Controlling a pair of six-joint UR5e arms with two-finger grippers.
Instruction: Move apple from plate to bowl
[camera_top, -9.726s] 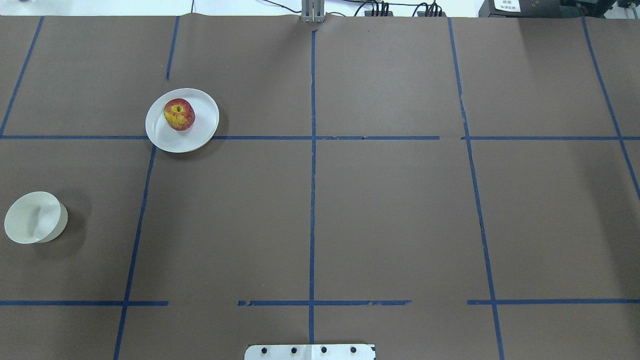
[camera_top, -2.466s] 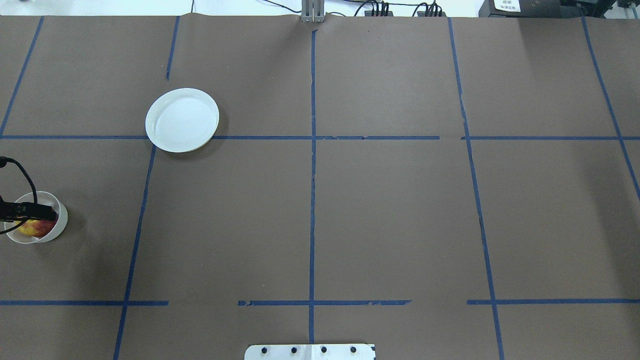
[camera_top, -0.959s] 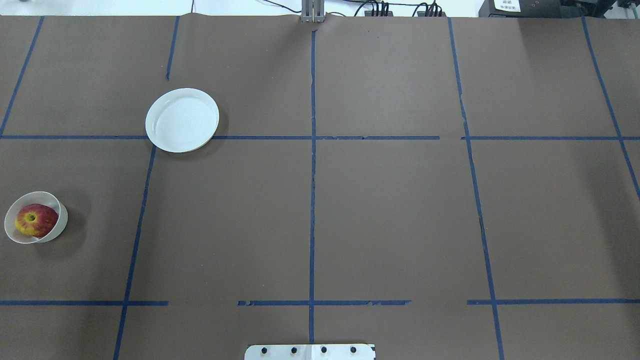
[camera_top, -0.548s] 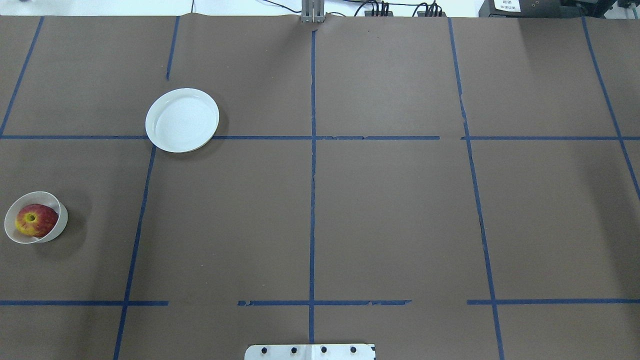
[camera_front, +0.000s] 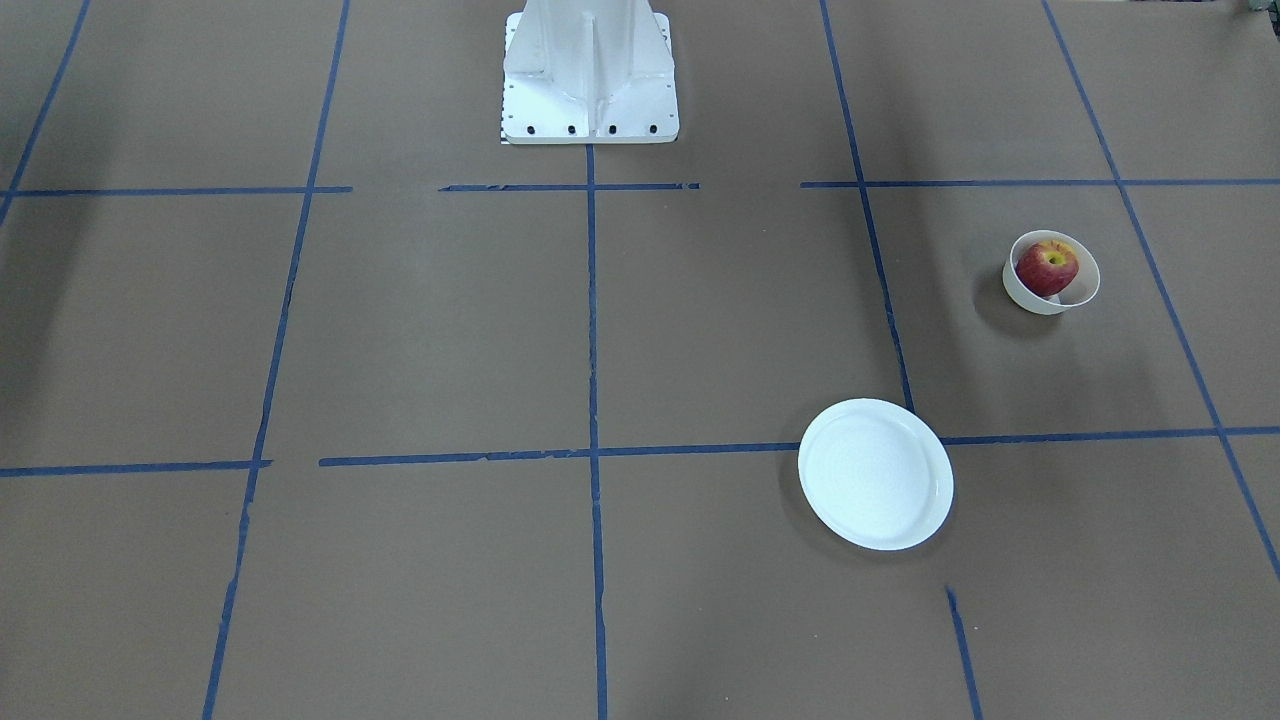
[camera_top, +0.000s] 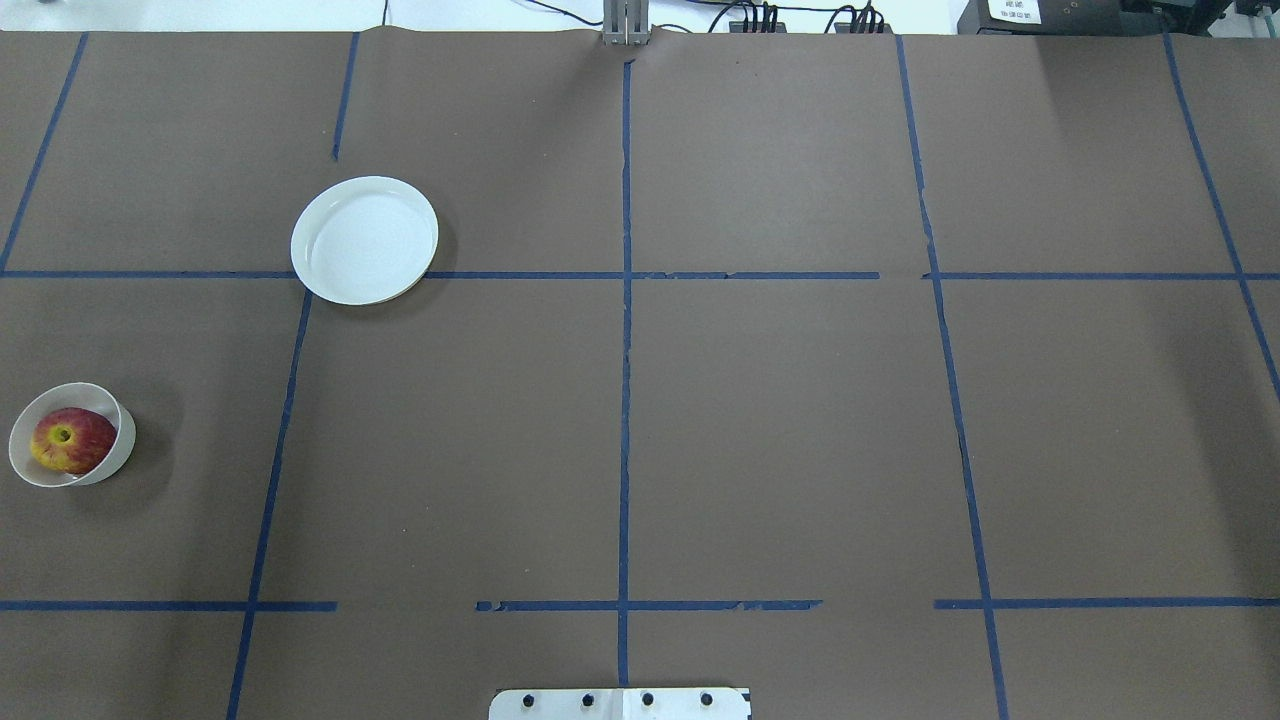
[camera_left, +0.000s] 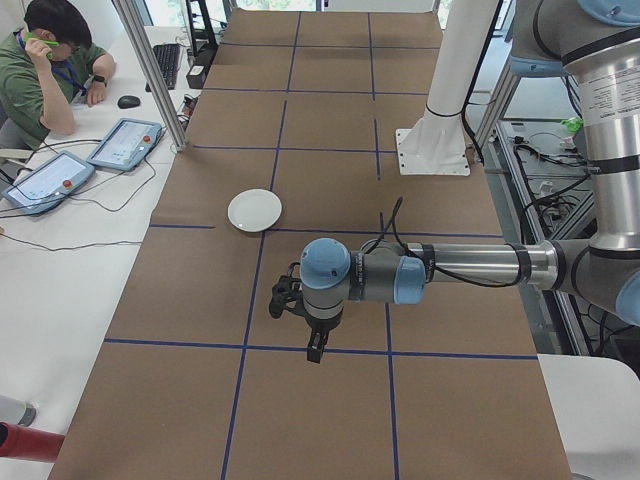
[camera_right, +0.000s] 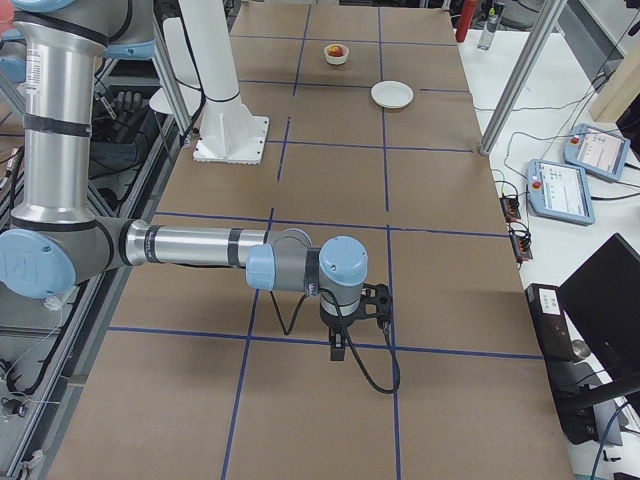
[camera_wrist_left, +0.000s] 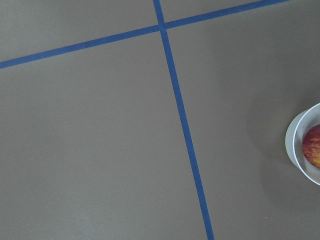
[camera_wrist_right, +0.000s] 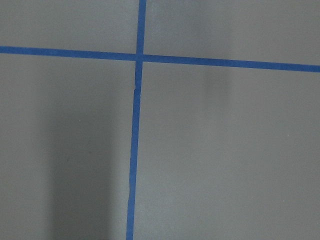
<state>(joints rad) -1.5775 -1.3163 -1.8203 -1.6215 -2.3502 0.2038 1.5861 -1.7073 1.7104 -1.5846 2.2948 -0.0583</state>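
Moved since earliest frame: small red apple with yellow stem patch (camera_top: 72, 440), taken off flat white glossy plate (camera_top: 365, 240), now seated in small deep off-white bowl (camera_top: 122, 458), dimple up. Left pincer (camera_left: 313, 350) gone from overhead view. Bowl seen at left wrist view's right edge, so left arm judged nearer. Right pincer (camera_right: 338, 345) well apart. Both pincers are open. Task judged done.

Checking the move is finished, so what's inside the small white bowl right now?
The red apple sits inside the bowl, yellow stem dimple facing up, filling most of it. The bowl's floor beneath the apple is covered, so anything under it cannot be seen.
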